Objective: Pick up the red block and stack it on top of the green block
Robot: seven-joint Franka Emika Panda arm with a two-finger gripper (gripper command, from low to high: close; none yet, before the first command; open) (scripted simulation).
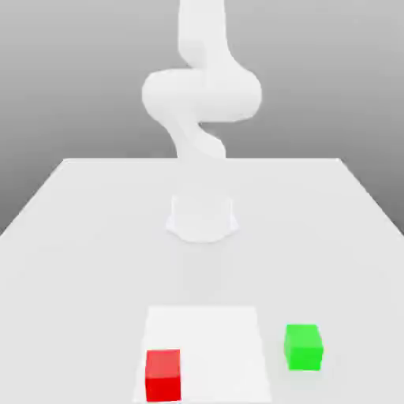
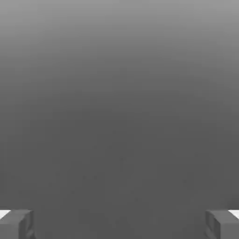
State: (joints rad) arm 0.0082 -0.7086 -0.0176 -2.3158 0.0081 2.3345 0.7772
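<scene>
The red block (image 1: pixel 163 374) rests near the front of the table, on the left corner of a white square patch (image 1: pixel 209 339). A green block (image 1: pixel 304 346) stands on the grey table to the exterior view's right of that patch, apart from the red one. In the hand view my gripper (image 2: pixel 119 224) is open, its two grey fingertips (image 2: pixel 16 224) far apart with only grey background between them. The white arm (image 1: pixel 200 95) rises from its base at the table's middle.
The arm's round base (image 1: pixel 202 217) sits at the centre of the grey table (image 1: pixel 79 237). The table's far edge runs behind it and its sides slope off at the exterior view's left and right.
</scene>
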